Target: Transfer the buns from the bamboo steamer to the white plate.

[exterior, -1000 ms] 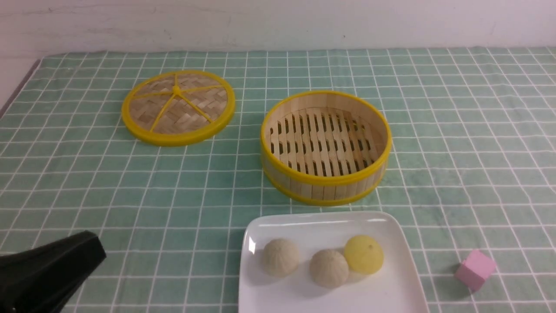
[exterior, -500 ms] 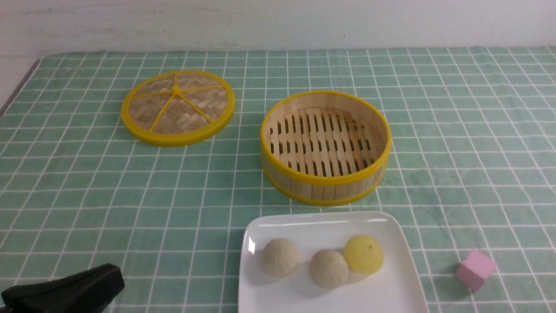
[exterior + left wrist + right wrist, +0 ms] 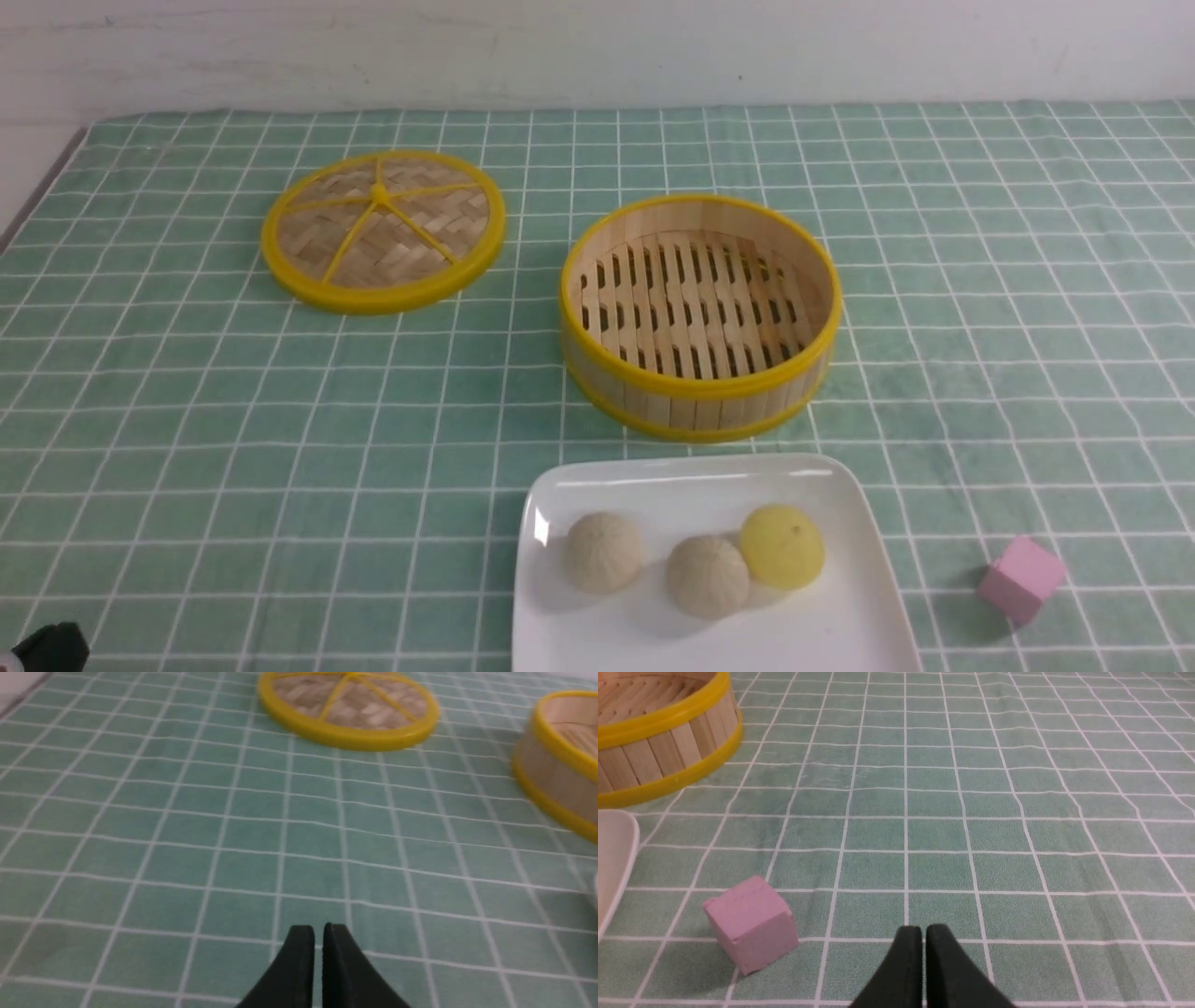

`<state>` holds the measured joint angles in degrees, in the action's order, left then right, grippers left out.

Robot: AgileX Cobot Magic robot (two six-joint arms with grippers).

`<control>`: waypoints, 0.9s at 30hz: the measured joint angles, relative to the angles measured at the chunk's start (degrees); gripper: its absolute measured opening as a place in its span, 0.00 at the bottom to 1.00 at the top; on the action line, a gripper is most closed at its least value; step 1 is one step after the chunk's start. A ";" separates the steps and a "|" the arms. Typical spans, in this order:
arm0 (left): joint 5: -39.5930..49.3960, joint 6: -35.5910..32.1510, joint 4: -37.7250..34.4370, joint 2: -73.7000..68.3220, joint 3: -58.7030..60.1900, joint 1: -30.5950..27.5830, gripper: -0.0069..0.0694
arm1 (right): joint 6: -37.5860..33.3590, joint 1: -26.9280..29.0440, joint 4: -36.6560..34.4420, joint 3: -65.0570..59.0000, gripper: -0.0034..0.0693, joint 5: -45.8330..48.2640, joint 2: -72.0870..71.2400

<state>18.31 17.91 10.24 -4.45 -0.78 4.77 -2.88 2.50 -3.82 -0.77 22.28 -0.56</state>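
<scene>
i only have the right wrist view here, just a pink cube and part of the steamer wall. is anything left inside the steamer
Observer: No. The round bamboo steamer with yellow rims shows only its bare slatted floor.
Operator: where are the buns then
Observer: Three sit on the glossy white plate: a pale yellow bun, a cream pleated bun and a beige-tan bun.
Operator: left gripper holding anything
Observer: No. The left gripper has its jaws nearly together over bare green checked cloth.

A flat woven lid [image 3: 383, 231] is laid on the green checked cloth [image 3: 187, 420]; a pink cube [image 3: 1020, 578], possibly foam, is set well apart.
</scene>
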 joint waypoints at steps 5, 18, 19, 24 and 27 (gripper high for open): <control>-0.38 -0.19 0.06 3.90 2.29 -2.94 0.17 | 0.00 0.00 0.00 0.04 0.10 0.05 0.00; 2.78 -0.25 -0.34 5.07 2.28 -3.00 0.19 | 0.00 0.00 0.00 0.04 0.10 0.05 0.00; 2.78 -0.25 -0.40 5.07 2.28 -3.00 0.19 | 0.00 0.00 0.00 0.04 0.10 0.05 0.00; 2.84 -0.25 -0.45 5.07 2.28 -3.00 0.19 | 0.00 0.00 0.00 0.04 0.10 0.10 0.00; 2.84 -0.25 -0.45 5.07 2.28 -3.00 0.19 | 0.00 0.00 0.02 0.04 0.10 0.10 0.00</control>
<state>21.15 17.66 9.79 0.62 1.51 1.77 -2.88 2.50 -3.80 -0.73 22.38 -0.56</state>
